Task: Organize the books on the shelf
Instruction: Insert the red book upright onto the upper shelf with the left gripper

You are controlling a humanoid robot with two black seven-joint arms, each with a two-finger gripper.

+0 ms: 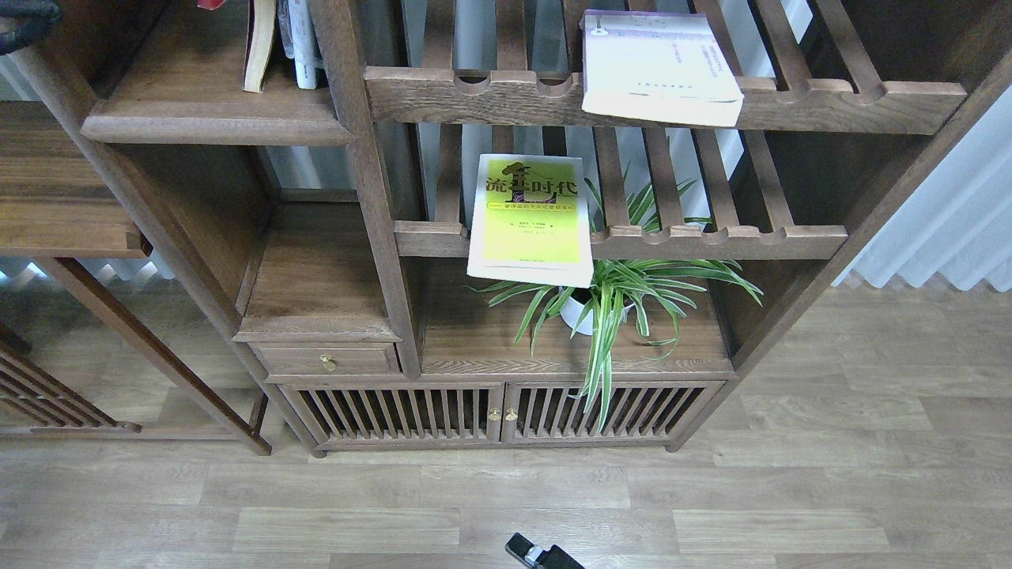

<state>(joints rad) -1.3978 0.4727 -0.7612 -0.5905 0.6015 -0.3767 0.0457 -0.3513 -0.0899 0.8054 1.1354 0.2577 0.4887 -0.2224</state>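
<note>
The yellow-green book (531, 217) lies flat on the lower slatted rack, overhanging its front rail. The white book with a lilac edge (660, 67) lies flat on the upper slatted rack. A sliver of the dark red book (210, 4) shows at the top edge above the solid plank shelf (213, 126). A black part of my left arm (28, 14) is in the top left corner; its gripper is out of view. A small black end of my right arm (544, 555) shows at the bottom edge, its fingers not distinguishable.
Two or three books (281, 43) stand upright at the right end of the plank shelf. A potted spider plant (613, 296) stands under the lower rack. A drawer ledge with a brass knob (326, 363) sits lower left. A wood floor lies in front.
</note>
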